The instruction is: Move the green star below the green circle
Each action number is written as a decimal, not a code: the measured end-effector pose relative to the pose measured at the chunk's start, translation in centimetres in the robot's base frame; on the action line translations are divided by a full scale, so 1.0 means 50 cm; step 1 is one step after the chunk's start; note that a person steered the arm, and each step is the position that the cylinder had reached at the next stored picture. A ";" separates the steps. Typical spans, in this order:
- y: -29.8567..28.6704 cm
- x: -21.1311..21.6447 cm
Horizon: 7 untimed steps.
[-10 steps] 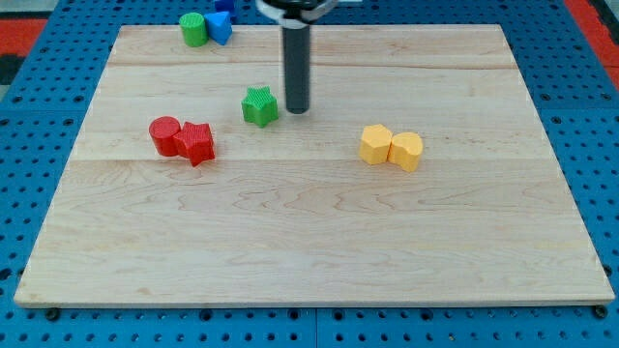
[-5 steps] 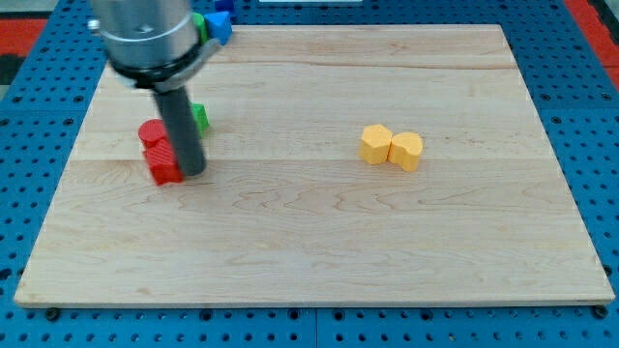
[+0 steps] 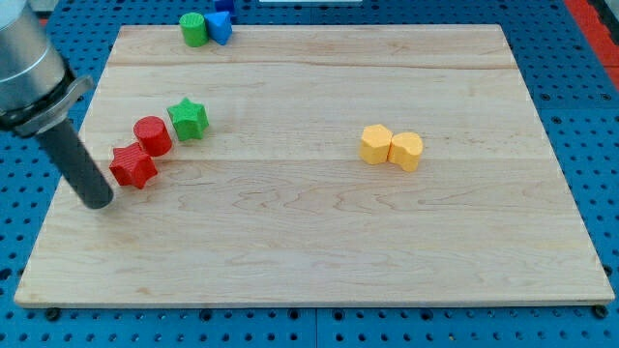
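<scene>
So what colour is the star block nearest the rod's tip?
Red star, beside my tip, clearest in the camera view.

The green star [image 3: 188,119] lies flat beside a red cylinder [image 3: 153,134], well below the green circle [image 3: 194,29].

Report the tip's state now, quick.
My tip: no gripper, holds nothing; it rests on the board at the view's left, just left of and below the red star, not touching the green star.

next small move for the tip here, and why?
Probably leave it: the green star already sits below the green circle. My tip rests left and below the red star, which touches the red cylinder. Back off leftward.
</scene>
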State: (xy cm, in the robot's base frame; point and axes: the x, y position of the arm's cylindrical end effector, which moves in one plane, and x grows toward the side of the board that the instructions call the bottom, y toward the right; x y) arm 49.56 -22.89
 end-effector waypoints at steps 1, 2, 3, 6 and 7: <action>0.117 -0.037; 0.205 -0.058; 0.222 -0.093; 0.175 -0.278; 0.203 -0.284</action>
State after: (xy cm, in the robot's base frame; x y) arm 35.36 -12.74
